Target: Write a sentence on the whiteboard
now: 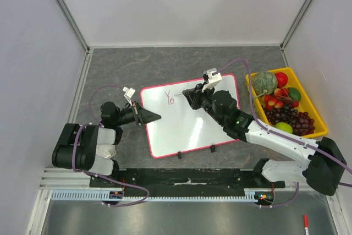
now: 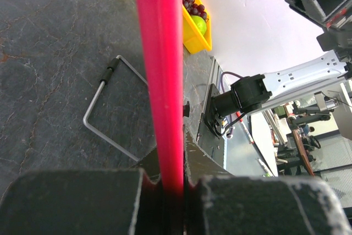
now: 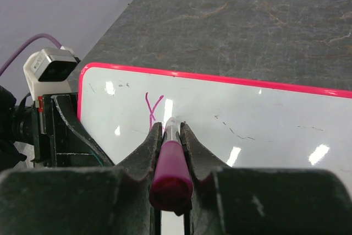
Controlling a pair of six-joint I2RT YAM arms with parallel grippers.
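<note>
The whiteboard (image 1: 190, 122) stands tilted mid-table, white with a pink-red rim and two black clips on its near edge. Its rim (image 2: 160, 81) runs up the left wrist view. My left gripper (image 1: 155, 117) is shut on the rim at the board's left edge. My right gripper (image 1: 186, 96) is shut on a purple marker (image 3: 170, 160), tip pointing at the board (image 3: 247, 119) near its top. The sentence (image 1: 170, 98) is only a magenta "Yo" at the board's upper left; in the right wrist view its "Y" (image 3: 152, 108) shows just beyond the marker tip.
A yellow bin (image 1: 312, 114) of fruit stands right of the board, also seen in the left wrist view (image 2: 197, 23). A metal wire stand props the board up from behind on the dark table. A red pen (image 1: 306, 224) lies on the near right ledge. Grey walls enclose the table.
</note>
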